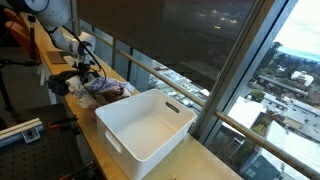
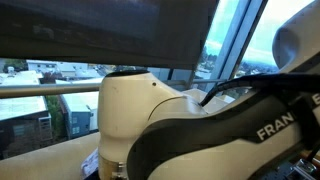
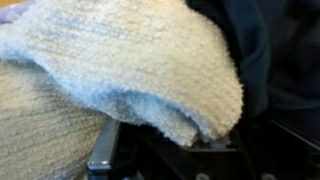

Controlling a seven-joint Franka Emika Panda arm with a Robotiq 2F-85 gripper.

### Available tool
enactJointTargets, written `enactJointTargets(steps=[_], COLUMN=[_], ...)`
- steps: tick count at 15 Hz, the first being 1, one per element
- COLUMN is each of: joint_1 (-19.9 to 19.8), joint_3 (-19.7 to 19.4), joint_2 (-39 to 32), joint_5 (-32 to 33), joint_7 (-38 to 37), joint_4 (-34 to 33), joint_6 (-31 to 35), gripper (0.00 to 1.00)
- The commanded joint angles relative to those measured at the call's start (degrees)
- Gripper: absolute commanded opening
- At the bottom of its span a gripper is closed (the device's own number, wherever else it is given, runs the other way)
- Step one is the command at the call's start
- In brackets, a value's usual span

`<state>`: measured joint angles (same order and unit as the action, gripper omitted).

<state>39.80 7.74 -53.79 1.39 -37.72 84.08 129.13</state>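
In wrist view, end effector [image 1: 86, 72] touches knit cloth [image 3: 120, 60]; open or closed untellable.

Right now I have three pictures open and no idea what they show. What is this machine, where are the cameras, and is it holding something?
It is a robot arm with a claw at its tip. In an exterior view you see a table by tall windows, holding a white bin and, behind it, a pile of clothes; the claw is down on that pile. In an exterior view from very close, the arm's casing fills most of the picture. The wrist camera shows a fuzzy cream cloth right at the claw, a dark cloth beside it. Whether the claw grips anything, I cannot tell.
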Motion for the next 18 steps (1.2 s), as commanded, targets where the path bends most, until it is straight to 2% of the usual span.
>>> enactJointTargets(steps=[1, 4, 11, 18], joint_1=[-1.04, -1.51, -3.10, -10.31], joint_3=[0.52, -0.51, -4.95, -5.66], joint_2=[0.05, 3.49, 21.03, 39.38], joint_5=[-2.59, -2.08, 0.79, 4.41], joint_7=[0.87, 0.03, -5.05, -12.05], joint_4=[-1.27, 0.64, 10.90, 20.11], joint_6=[-0.36, -0.93, 0.94, -0.69], gripper=[0.00, 0.00, 0.00, 0.00])
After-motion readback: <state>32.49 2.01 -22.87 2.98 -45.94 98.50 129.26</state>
